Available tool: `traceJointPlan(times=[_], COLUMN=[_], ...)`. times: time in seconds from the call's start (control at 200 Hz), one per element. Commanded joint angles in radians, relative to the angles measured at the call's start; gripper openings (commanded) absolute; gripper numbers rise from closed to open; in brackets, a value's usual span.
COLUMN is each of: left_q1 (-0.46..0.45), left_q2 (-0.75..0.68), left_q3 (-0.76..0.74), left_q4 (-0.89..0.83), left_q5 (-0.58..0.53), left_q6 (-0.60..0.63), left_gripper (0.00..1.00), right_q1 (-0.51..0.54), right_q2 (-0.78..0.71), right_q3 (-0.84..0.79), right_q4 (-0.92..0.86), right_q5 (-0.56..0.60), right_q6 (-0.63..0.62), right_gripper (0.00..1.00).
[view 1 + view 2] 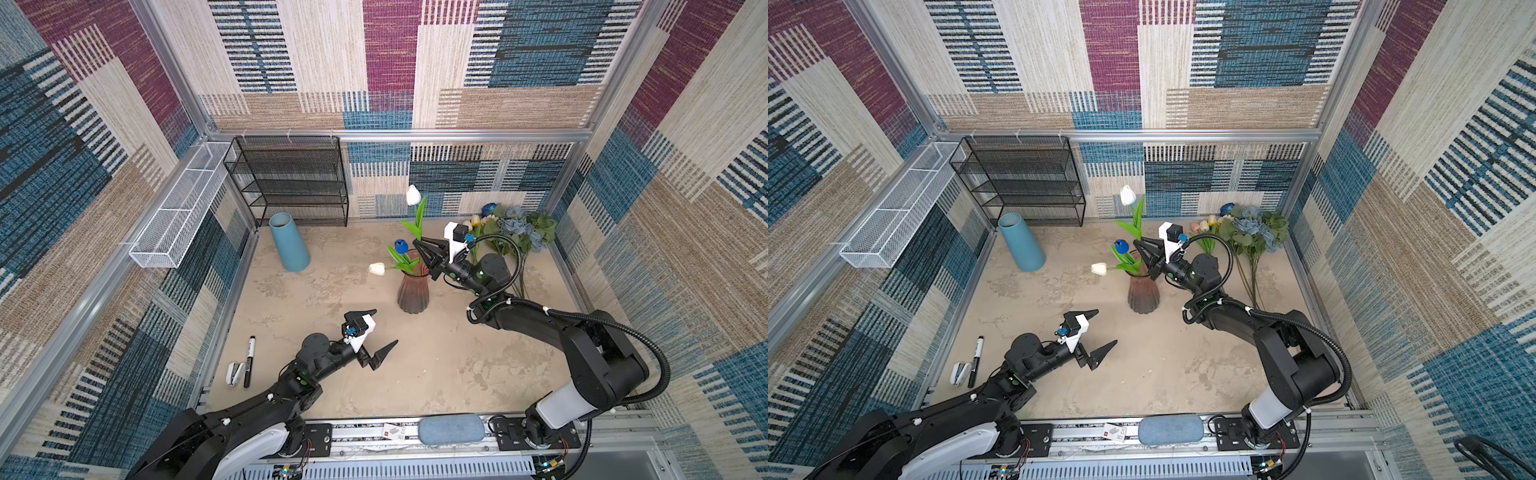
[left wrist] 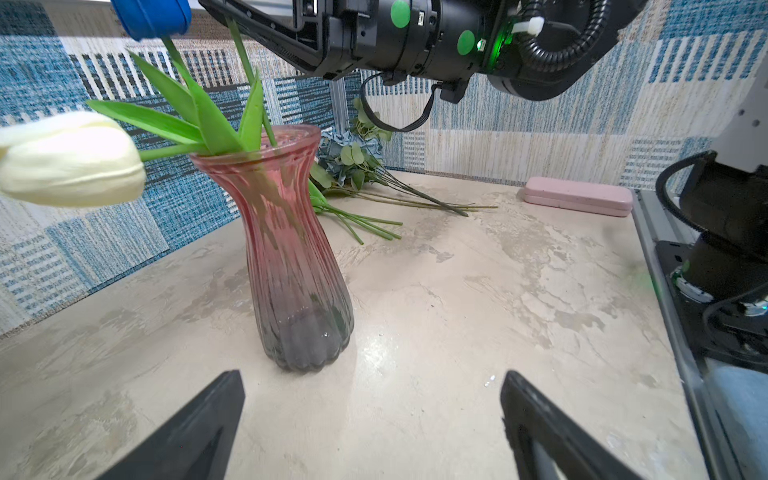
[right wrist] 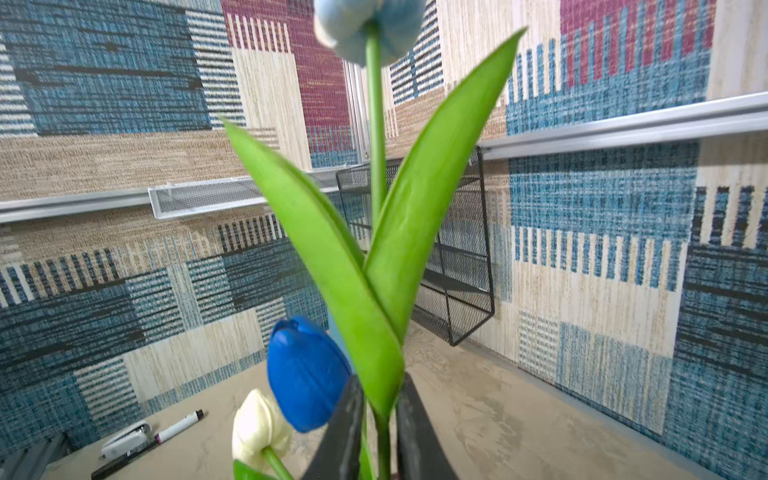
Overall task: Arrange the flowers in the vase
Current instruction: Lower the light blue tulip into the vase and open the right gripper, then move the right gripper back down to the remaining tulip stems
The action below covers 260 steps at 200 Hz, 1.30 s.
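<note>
A ribbed pink glass vase stands mid-table. It holds a blue tulip and a white tulip that leans out sideways. A third white tulip stands upright over the vase's mouth. My right gripper has its jaws a little apart around that tulip's green stem, with narrow gaps beside it. More flowers lie at the back right. My left gripper hovers wide open and empty in front of the vase.
A blue tapered vase stands at the back left before a black mesh shelf. A white wire basket hangs on the left wall. A marker and stapler lie front left. A pink case lies by the right wall.
</note>
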Motion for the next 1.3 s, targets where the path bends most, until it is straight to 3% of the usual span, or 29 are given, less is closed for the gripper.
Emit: traceJointPlan(times=[0.0, 0.07, 0.2, 0.356, 0.461, 0.571, 0.716, 0.827, 0.952, 1.298], left_q1=[-0.002, -0.002, -0.002, -0.002, -0.002, -0.002, -0.002, -0.002, -0.002, -0.002], left_q2=[0.017, 0.026, 0.03, 0.028, 0.032, 0.028, 0.022, 0.027, 0.046, 0.071], left_q3=[0.003, 0.004, 0.004, 0.002, 0.002, 0.002, 0.001, 0.004, 0.008, 0.012], left_q4=[0.045, 0.054, 0.058, 0.055, 0.057, 0.054, 0.05, 0.052, 0.059, 0.081], left_q5=[0.006, 0.006, 0.007, -0.002, -0.002, 0.003, 0.0, 0.004, 0.007, 0.005], left_q6=[0.013, 0.012, 0.012, 0.019, 0.02, 0.02, 0.02, 0.017, 0.017, 0.015], left_gripper=[0.99, 0.99, 0.99, 0.99, 0.99, 0.99, 0.99, 0.99, 0.99, 0.99], right_q1=[0.003, 0.003, 0.004, 0.004, 0.004, 0.001, -0.052, -0.204, -0.292, -0.361], right_q2=[-0.012, -0.016, -0.044, -0.101, -0.171, -0.255, -0.291, -0.2, 0.01, 0.326], right_q3=[0.012, 0.031, 0.035, 0.038, 0.042, 0.03, 0.111, 0.219, 0.395, 0.546], right_q4=[-0.065, -0.123, -0.166, -0.203, -0.235, -0.253, -0.451, -0.718, -1.071, -1.321], right_q5=[0.032, 0.036, 0.071, 0.114, 0.2, 0.343, 0.454, 0.378, 0.318, 0.321], right_q6=[-0.038, -0.064, -0.087, -0.112, -0.112, -0.099, -0.053, 0.082, 0.085, 0.057], right_gripper=[0.27, 0.34, 0.36, 0.47, 0.5, 0.64, 0.7, 0.73, 0.61, 0.36])
